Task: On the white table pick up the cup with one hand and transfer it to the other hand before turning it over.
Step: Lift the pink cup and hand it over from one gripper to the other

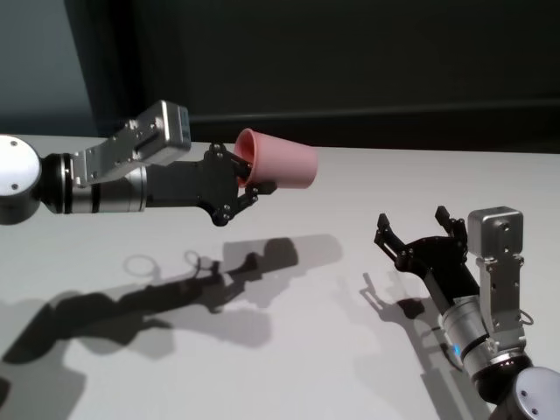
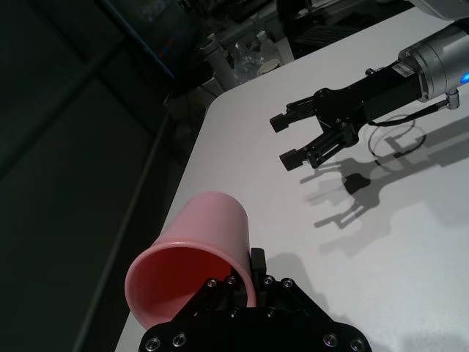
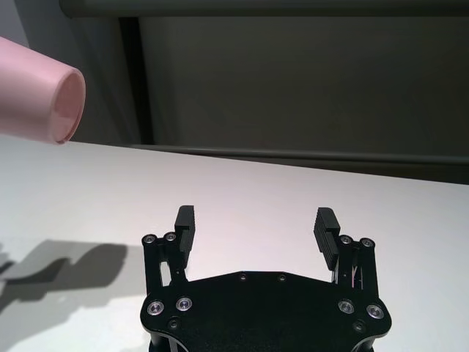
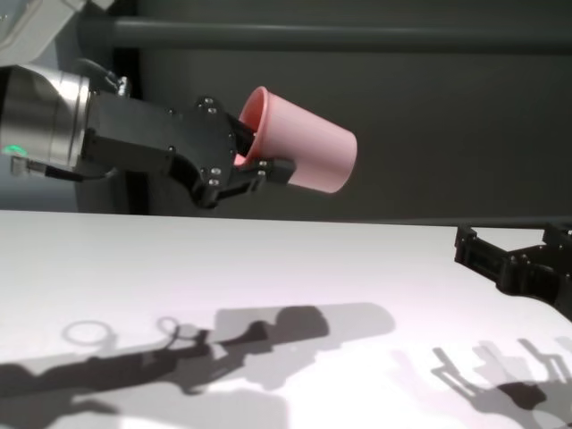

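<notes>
High above the wide matte white surface [image 1: 289, 350], the small pink tapered plastic cup [image 1: 280, 163] hangs clear, lying nearly on its side: its long axis runs almost level, the narrower flat base pointing toward the robot's right and tipped slightly down, the open rim facing back at the left arm. The left pincer [image 1: 252, 179] is pinching that rim, one finger inside the mouth and one outside on the wall. Off to the right and lower, well apart, the right pincer [image 1: 418, 229] waits with its fingers spread wide, nothing between them. For a clean handover, I'd say the right one should close around the free base end before the left lets go.
</notes>
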Controlling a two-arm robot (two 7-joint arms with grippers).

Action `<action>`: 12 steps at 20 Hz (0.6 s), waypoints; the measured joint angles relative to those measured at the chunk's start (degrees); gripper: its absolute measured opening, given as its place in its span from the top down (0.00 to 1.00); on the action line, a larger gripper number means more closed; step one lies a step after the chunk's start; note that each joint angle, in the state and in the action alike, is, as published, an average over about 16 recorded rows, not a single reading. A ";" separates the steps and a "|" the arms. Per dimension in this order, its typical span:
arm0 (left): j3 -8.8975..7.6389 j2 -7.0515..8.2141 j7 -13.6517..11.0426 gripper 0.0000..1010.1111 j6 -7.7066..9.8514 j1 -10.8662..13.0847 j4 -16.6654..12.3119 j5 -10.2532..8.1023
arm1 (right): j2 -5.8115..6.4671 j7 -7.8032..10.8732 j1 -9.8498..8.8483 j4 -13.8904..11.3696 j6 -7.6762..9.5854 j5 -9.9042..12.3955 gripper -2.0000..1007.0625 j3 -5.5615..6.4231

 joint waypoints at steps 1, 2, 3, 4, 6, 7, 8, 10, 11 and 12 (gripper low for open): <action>-0.54 -0.39 0.05 0.96 -0.18 0.41 0.41 -1.51 | 0.00 0.00 0.00 0.00 0.00 0.00 0.01 0.00; -1.05 -0.81 0.07 0.96 -0.38 0.78 0.84 -3.00 | 0.00 0.00 0.00 0.00 0.00 0.00 0.01 0.00; -1.54 -1.23 0.05 0.96 -0.59 1.13 1.27 -4.43 | 0.00 0.00 0.00 0.00 0.00 0.00 0.01 0.00; -1.98 -1.67 -0.01 0.96 -0.81 1.40 1.71 -5.76 | 0.00 0.00 0.00 0.00 0.00 0.00 0.01 0.00; -2.73 -2.51 -0.23 0.96 -1.24 1.78 2.52 -8.12 | 0.00 0.00 0.00 0.00 0.00 0.00 0.01 0.00; -3.08 -2.94 -0.37 0.96 -1.46 1.91 2.92 -9.24 | 0.00 0.00 0.00 0.00 0.00 0.00 0.01 0.00; -3.40 -3.36 -0.53 0.96 -1.67 2.02 3.32 -10.33 | 0.00 0.00 0.00 0.00 0.00 0.00 0.01 0.00; -3.84 -4.06 -0.93 0.96 -1.94 2.03 3.91 -12.03 | 0.00 0.00 0.00 0.00 0.00 0.00 0.01 0.00; -4.02 -4.38 -1.14 0.96 -2.03 1.99 4.15 -12.76 | 0.00 0.00 0.00 0.00 0.00 0.00 0.01 0.00; -4.17 -4.69 -1.36 0.96 -2.11 1.93 4.38 -13.47 | 0.00 0.00 0.00 0.00 0.00 0.00 0.01 0.00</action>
